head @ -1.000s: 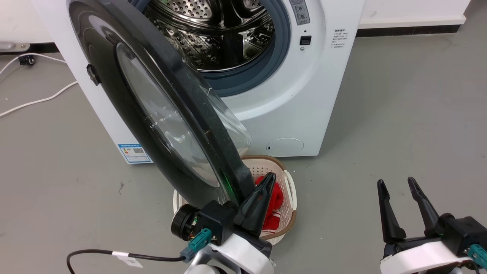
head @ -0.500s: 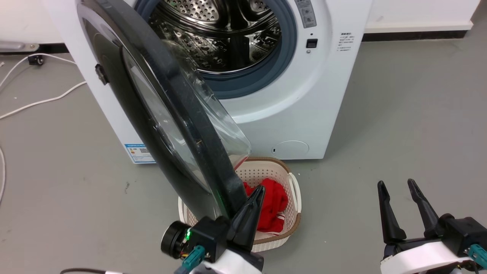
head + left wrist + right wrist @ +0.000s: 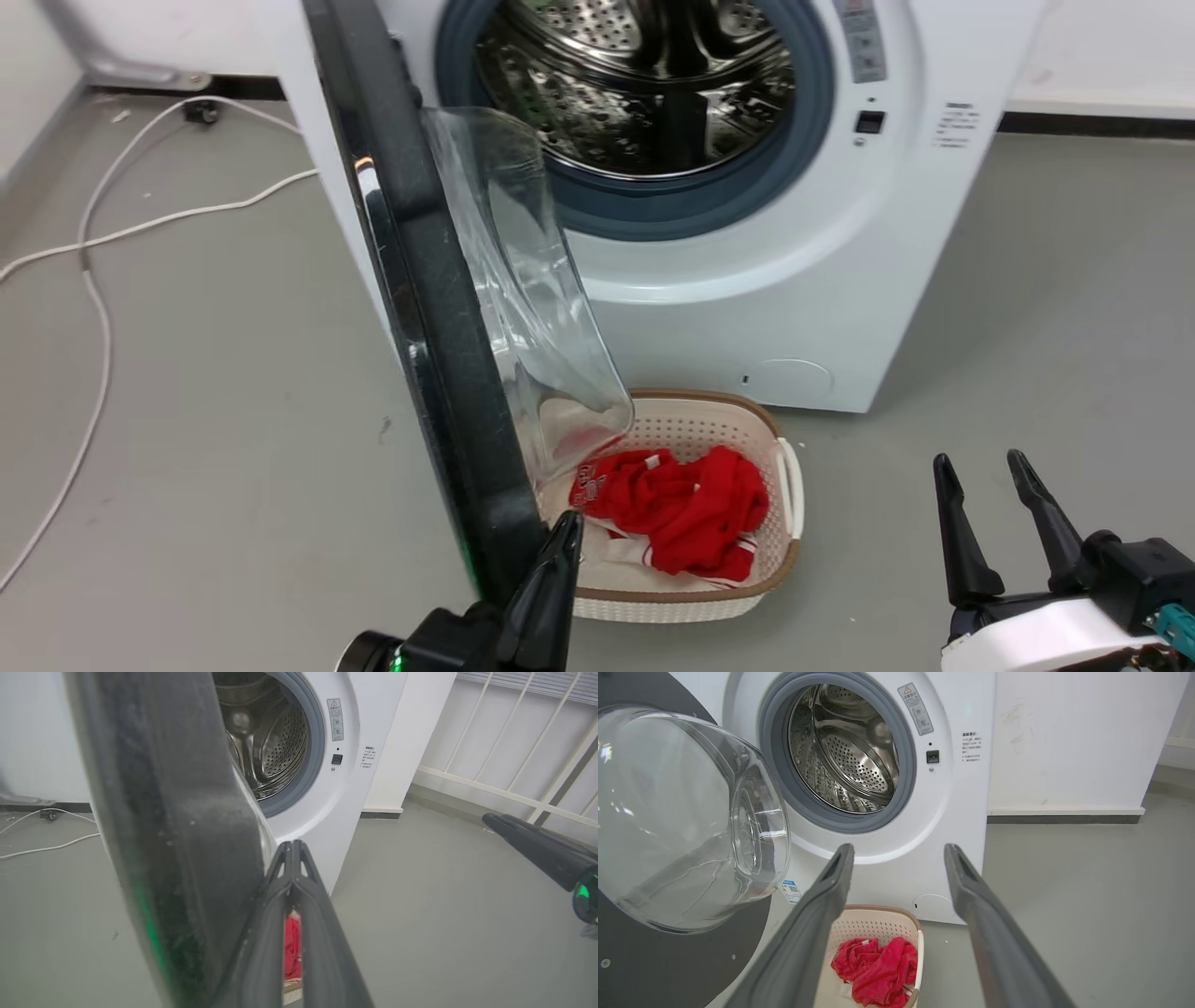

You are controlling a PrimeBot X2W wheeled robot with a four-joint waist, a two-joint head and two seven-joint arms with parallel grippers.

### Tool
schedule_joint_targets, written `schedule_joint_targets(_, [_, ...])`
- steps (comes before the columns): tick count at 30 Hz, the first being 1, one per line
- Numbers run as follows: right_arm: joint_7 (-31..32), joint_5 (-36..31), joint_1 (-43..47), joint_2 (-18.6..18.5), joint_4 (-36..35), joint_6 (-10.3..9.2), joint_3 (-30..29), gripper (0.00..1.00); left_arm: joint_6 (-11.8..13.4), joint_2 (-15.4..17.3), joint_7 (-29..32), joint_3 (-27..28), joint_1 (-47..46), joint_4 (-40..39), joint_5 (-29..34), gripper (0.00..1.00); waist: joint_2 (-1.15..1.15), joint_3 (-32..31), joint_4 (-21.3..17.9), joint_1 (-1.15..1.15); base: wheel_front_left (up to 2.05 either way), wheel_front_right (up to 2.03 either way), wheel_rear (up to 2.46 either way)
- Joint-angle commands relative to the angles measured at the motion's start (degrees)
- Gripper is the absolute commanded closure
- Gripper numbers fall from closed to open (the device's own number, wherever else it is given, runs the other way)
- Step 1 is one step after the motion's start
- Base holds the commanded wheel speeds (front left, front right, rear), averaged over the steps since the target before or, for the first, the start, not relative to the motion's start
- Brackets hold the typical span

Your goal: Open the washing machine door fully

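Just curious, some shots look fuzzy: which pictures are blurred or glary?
Left wrist view: the washing machine door, very close to the lens, is blurred. Head view: the washing machine looks slightly smeared, with a glint on the door's rim. Right wrist view: sharp, reflections on the glass bowl.

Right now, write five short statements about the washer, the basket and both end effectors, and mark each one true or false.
1. The washing machine door is swung clear of the steel drum. True.
2. A cream basket sits in front of the washing machine. True.
3. The basket is empty. False: red cloth lies in it.
4. The right end effector grips the door. False: it is open and well away from the door.
5. The left end effector is shut, right beside the door's rim. True.
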Motion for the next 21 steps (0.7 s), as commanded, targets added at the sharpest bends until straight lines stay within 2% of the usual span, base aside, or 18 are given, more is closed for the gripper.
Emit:
schedule_joint_targets(1, [0.1, -0.2, 0.7, 0.2, -0.4, -0.03, -0.2, 0.0, 1.3, 0.9, -0.4, 1.3, 1.5, -0.8, 0.2, 1.0, 0.0, 0.1, 2.5, 0.0, 0.0, 0.0, 0.0])
schedule_joint_targets(11, [0.9, -0.3, 0.9, 0.2, -1.2, -0.04, -0.4, 0.0, 4.5, 3.0, -1.9, 5.7, 4.4, -2.6, -0.5, 1.0, 0.0, 0.5, 9.0, 0.0, 0.0, 0.0, 0.0])
schedule_joint_targets(21, [1.9, -0.5, 0.0, 0.2, -1.7, -0.04, -0.1, 0.0, 5.0, 5.9, -4.6, 14.1, 2.3, 0.3, -4.6, 1.0, 0.0, 1.4, 10.5, 0.0, 0.0, 0.0, 0.0])
